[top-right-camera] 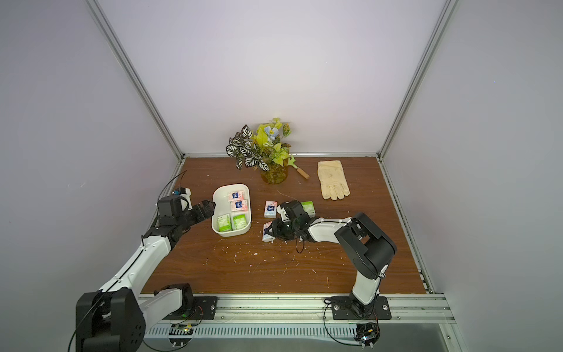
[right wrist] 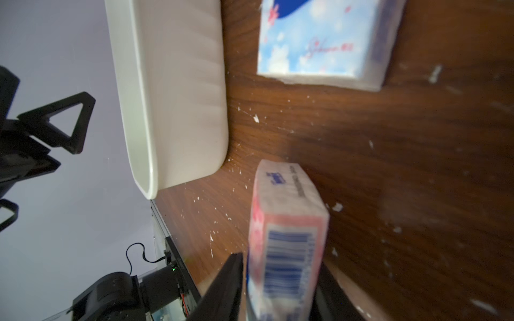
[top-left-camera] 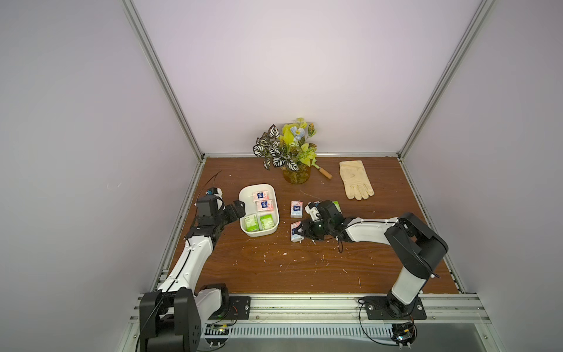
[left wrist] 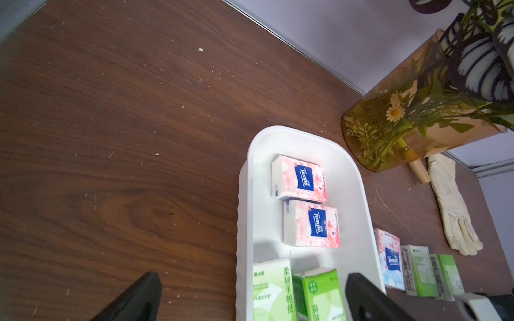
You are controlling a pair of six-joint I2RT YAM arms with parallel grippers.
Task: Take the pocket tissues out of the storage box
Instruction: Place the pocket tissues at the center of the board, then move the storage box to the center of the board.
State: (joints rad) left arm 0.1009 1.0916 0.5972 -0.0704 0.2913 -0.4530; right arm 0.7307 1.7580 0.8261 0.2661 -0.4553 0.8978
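The white storage box sits left of centre and holds two pink pocket tissues and two green ones. My left gripper hovers open at the box's left rim, and in the left wrist view its fingers straddle the rim and the green packets. Right of the box, a pink packet lies flat on the table. Another pink packet stands on edge on the wood between the fingers of my right gripper, with a thin gap at one finger. Green packets lie behind the right wrist.
An amber plant pot with leaves stands at the back, a wooden-handled tool beside it. A cream glove lies at the back right. White crumbs are scattered over the wooden table.
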